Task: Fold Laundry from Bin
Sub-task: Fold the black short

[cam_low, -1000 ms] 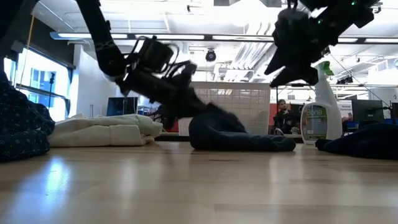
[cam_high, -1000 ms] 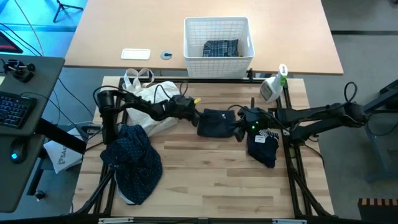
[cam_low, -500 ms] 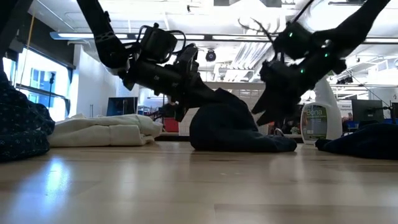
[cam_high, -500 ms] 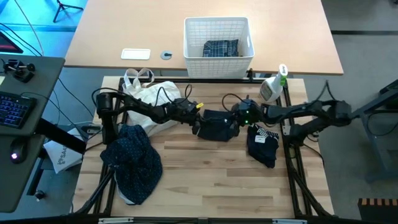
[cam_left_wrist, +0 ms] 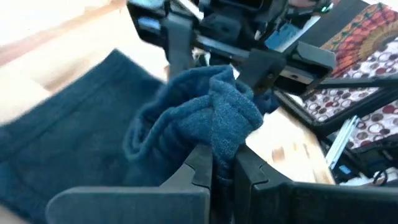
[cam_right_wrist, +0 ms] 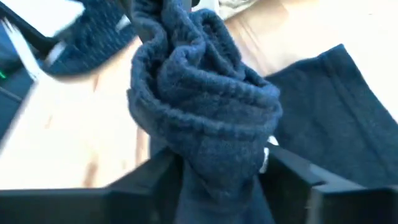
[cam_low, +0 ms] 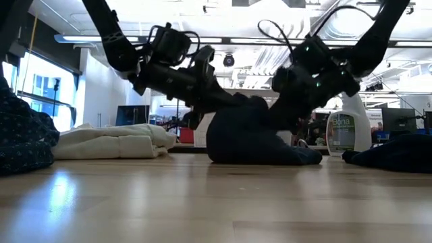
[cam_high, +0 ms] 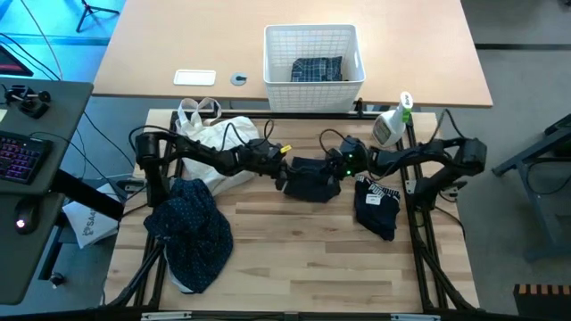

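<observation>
A dark navy garment (cam_high: 308,176) lies bunched mid-table; a dotted navy shirt (cam_high: 189,227) (crumpled) lies near left; a plaid shirt (cam_high: 318,69) sits inside the white bin (cam_high: 313,87).

left hand (cam_high: 282,172) clamped, right hand (cam_high: 332,171) closing

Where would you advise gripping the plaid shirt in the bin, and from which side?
Grip the plaid shirt at its exposed top, coming straight down from above: it lies low inside the bin, whose lattice walls block any sideways approach.

"Bona" on spray bottle (cam_low: 342,133)
</observation>
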